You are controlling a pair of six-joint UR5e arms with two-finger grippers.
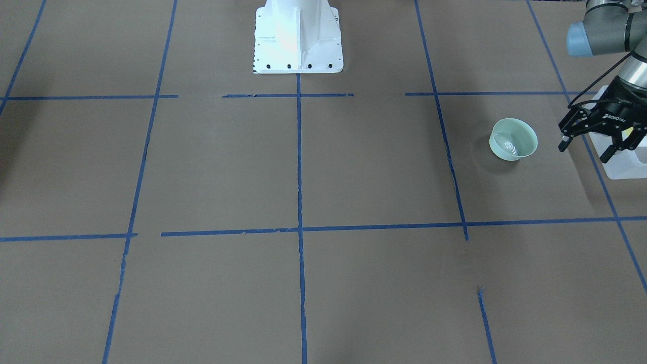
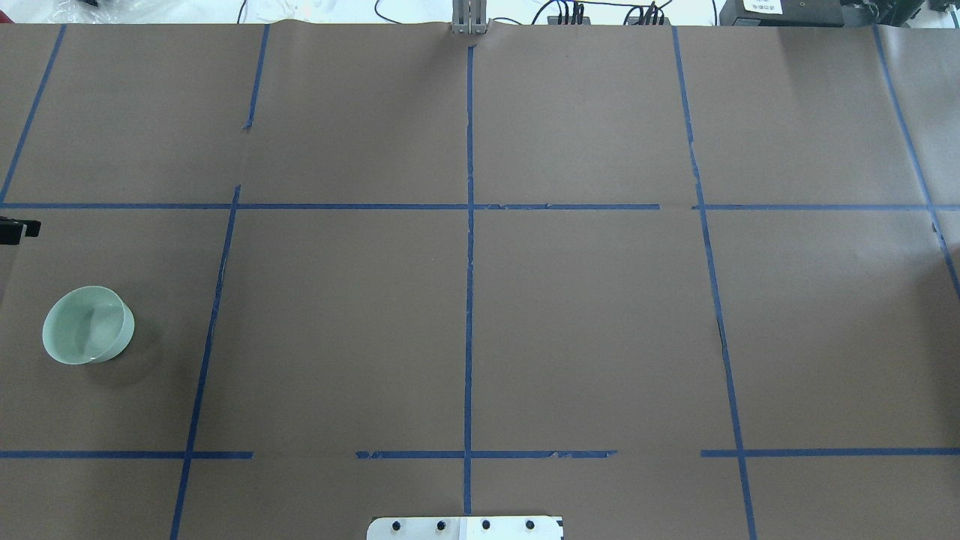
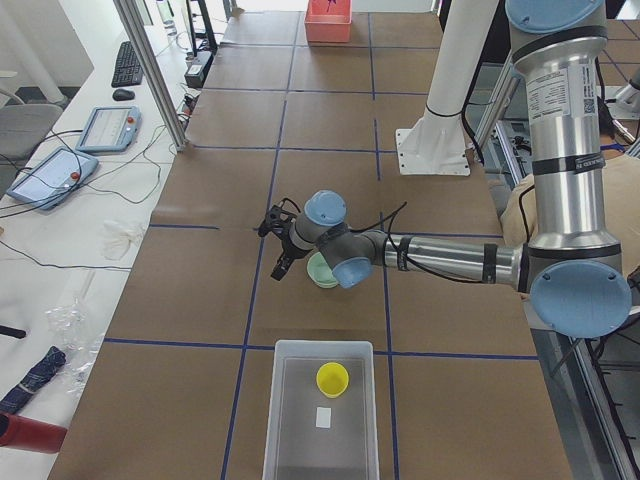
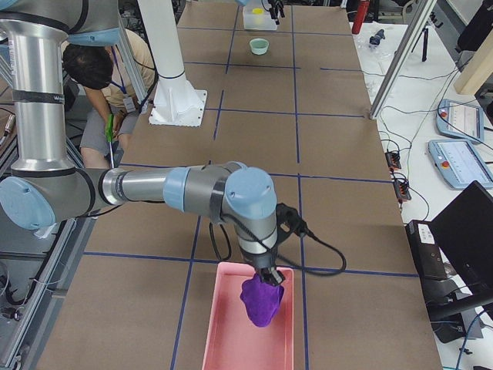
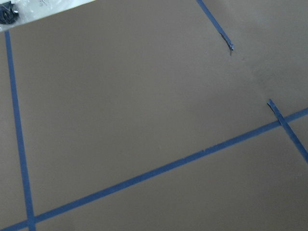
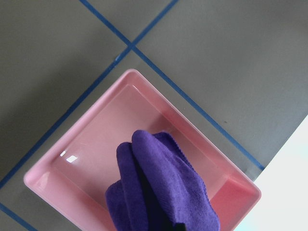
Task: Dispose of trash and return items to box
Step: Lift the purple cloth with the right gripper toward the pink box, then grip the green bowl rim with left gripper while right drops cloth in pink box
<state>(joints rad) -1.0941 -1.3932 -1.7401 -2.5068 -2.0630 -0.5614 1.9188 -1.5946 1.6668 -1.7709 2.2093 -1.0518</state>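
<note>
The pale mint-green bowl (image 1: 513,139) stands upright and empty on the brown table, also in the overhead view (image 2: 86,324). My left gripper (image 1: 584,150) is open and empty. It hovers between the bowl and the frosted box (image 1: 624,167), just beside the bowl in the left side view (image 3: 280,243). The yellow cup (image 3: 333,379) stands inside the box (image 3: 276,400) near a small white label. My right gripper (image 4: 269,276) is shut on a purple cloth (image 6: 159,183) and holds it over a pink bin (image 6: 91,134) at the table's other end.
The white robot base (image 1: 298,38) stands at the table's middle rear. A person (image 4: 104,69) bends down behind the robot. Tablets, cables and a pole (image 3: 150,70) line the operators' side. Blue tape lines grid the table.
</note>
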